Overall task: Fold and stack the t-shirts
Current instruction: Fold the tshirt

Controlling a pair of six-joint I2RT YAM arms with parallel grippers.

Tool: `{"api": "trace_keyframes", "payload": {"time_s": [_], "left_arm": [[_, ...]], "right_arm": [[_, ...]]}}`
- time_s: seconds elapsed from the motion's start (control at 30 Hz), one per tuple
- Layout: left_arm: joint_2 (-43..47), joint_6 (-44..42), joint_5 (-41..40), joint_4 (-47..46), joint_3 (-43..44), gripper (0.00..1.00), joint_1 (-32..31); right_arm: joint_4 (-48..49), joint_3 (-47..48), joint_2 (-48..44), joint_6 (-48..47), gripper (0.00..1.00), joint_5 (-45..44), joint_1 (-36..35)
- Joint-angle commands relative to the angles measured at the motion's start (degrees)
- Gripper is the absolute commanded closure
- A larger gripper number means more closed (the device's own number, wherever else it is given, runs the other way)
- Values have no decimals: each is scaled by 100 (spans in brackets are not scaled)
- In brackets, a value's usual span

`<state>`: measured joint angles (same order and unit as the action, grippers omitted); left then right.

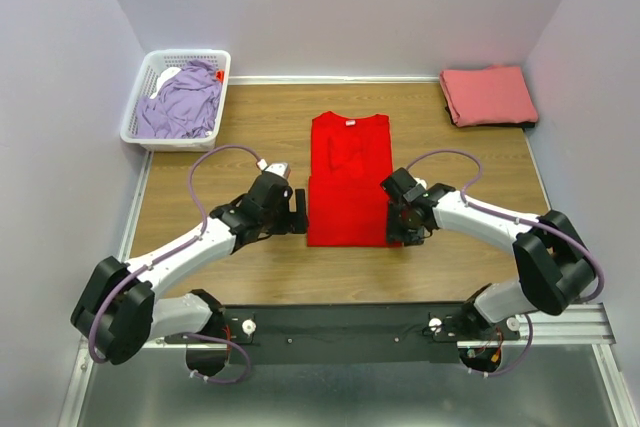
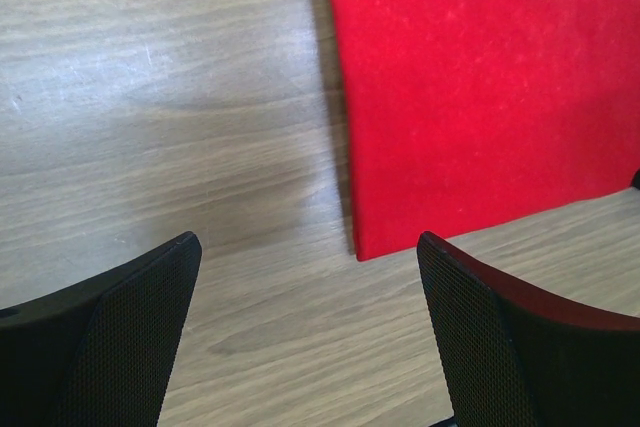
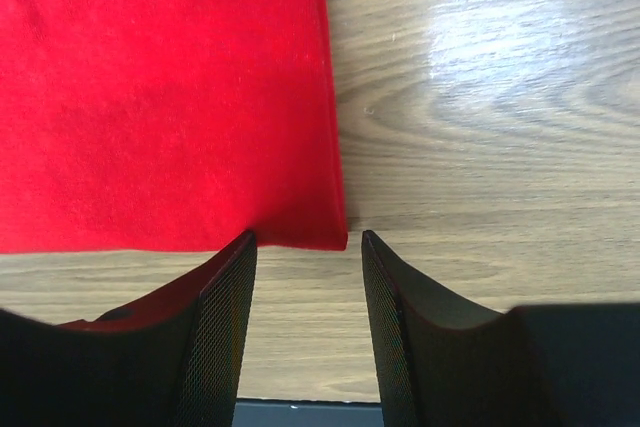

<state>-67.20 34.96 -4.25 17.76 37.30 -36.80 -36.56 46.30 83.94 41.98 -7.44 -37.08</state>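
Flanking the near hem of the red t-shirt [image 1: 347,182]: left gripper [image 2: 307,239] spread wide, empty; right gripper [image 3: 305,235] narrowly parted, empty, tips at hem corner.

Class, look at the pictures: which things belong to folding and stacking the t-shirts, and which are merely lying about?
Part of the job:
red t-shirt, partly folded in the middle
salmon-pink t-shirt, folded at the far right
lavender t-shirt, crumpled
left claw and right claw, both open

Merely there:
white basket, holding the lavender one
wooden table
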Motion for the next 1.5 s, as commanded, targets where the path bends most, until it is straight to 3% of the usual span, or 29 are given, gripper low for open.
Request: {"api": "trace_keyframes", "payload": {"time_s": [0.0, 0.1, 0.33, 0.43, 0.53, 0.7, 1.07, 1.47], "left_arm": [[-126, -94, -94, 158, 137, 4, -82], [-179, -112, -76, 175, 155, 10, -108], [-320, -104, -41, 175, 199, 12, -179], [-417, -103, 12, 175, 225, 12, -214], [-531, -60, 30, 228, 260, 12, -284], [-654, 19, 47, 307, 295, 12, -398], [-1146, 152, 100, 447, 524, 20, -706], [-1981, 327, -471, 773, 955, 31, -1145]], "right_arm": [[-54, 125, 43, 179, 47, -302, -45], [-36, 37, 183, 223, 47, -442, -45], [262, -227, 412, 197, 51, -443, -45], [359, -359, 509, 162, 59, -346, -45], [395, -508, 518, 135, 77, -284, -45], [421, -657, 509, 74, 96, -135, -45], [491, -623, 421, -84, 98, 32, -71], [667, -684, 395, -242, 97, 243, -98]]}}
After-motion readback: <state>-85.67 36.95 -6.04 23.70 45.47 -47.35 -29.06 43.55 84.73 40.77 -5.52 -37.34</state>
